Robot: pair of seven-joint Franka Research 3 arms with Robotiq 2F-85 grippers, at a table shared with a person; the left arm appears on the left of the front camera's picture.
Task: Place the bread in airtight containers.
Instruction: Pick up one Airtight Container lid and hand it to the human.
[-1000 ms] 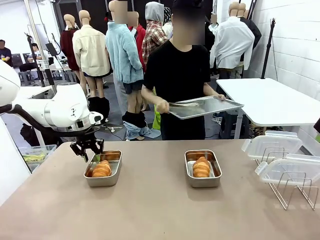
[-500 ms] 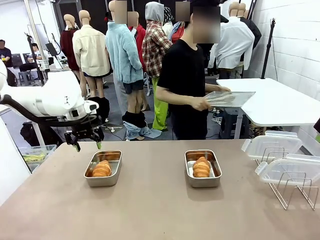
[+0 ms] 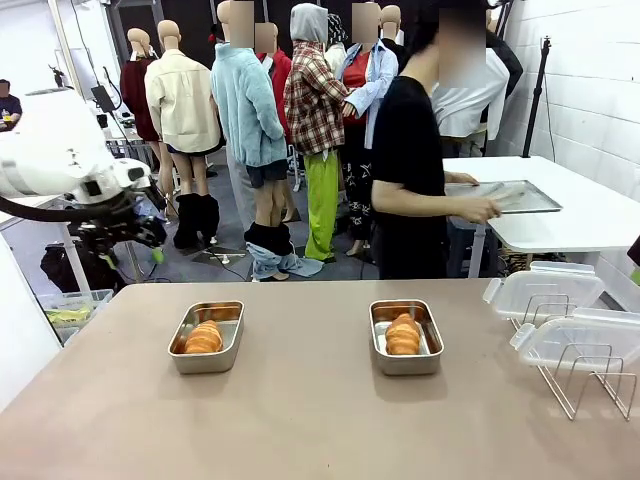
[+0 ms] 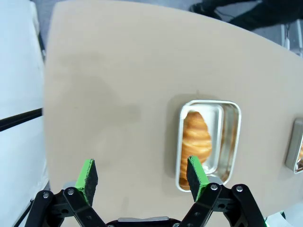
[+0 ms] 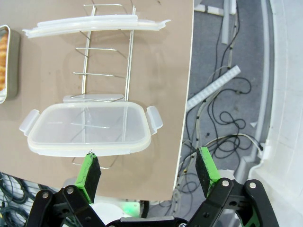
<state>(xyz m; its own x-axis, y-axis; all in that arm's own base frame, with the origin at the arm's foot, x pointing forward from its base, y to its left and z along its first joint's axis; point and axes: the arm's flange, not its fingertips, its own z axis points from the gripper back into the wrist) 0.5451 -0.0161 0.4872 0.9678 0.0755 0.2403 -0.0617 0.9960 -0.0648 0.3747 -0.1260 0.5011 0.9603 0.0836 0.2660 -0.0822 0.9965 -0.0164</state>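
Right now both steel tins sit uncovered on the table, well apart from each other. The left tin [image 3: 205, 363] holds one croissant roll [image 3: 203, 337], lying lengthwise and covering much of the floor. The right tin [image 3: 406, 365] holds a second roll [image 3: 403, 334] the same way. Both clear lids are off: the far lid [image 3: 543, 293] and the near lid [image 3: 580, 338] rest at the wire rack [image 3: 590, 385] by the table's right edge. My left gripper [image 4: 142, 172] hangs raised at the table's left side, looking down on the left tin, jaws spread wide with nothing between them. My right gripper [image 5: 147, 170] is likewise released and empty, hovering over the lids and the table's edge. The person [image 3: 410, 180] beyond the table has a hand on a flat metal tray [image 3: 505, 196].
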